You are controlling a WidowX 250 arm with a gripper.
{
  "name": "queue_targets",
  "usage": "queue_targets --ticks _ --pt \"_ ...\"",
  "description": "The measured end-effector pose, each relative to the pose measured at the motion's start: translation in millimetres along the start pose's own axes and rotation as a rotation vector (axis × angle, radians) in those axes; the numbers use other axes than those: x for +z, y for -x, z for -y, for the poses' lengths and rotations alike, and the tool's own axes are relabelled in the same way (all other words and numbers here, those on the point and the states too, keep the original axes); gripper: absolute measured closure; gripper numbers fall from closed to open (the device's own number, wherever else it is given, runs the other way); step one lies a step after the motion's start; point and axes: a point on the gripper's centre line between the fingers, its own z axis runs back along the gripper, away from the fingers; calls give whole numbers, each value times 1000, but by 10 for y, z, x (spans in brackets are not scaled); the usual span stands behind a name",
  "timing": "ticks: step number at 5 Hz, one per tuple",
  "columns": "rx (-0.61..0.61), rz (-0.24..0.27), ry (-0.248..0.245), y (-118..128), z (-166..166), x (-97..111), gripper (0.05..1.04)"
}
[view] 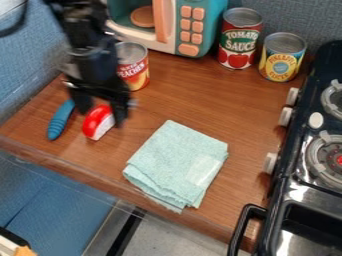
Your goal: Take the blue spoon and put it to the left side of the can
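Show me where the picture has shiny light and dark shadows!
In the camera view, bright white glare streaks the black stove near the front burner; the wood looks a bit darker just below the microwave, probably a soft shadow; a pale patch sits on the cloth, but I can't tell if it's light.

Brown wood-grain counter [250, 117], folded light-green cloth [177, 162] on it. Left of cloth: red-and-white toy piece [99, 121]; farther left, blue spoon [59, 121], partly hidden. Behind cloth, toward left: red-and-orange can [136, 75]. Straight behind, at back: teal toy microwave [218, 22]. Behind cloth, toward right: red tomato can [239, 42], then yellow-and-blue can [281, 59].
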Motion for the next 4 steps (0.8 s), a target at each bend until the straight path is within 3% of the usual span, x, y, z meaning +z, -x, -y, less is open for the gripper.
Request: queue_targets --ticks 2,4 --pt "27 1 -34 -39 -507 -77 84" --pt "21 -58 -56 -108 -666 -310 84"
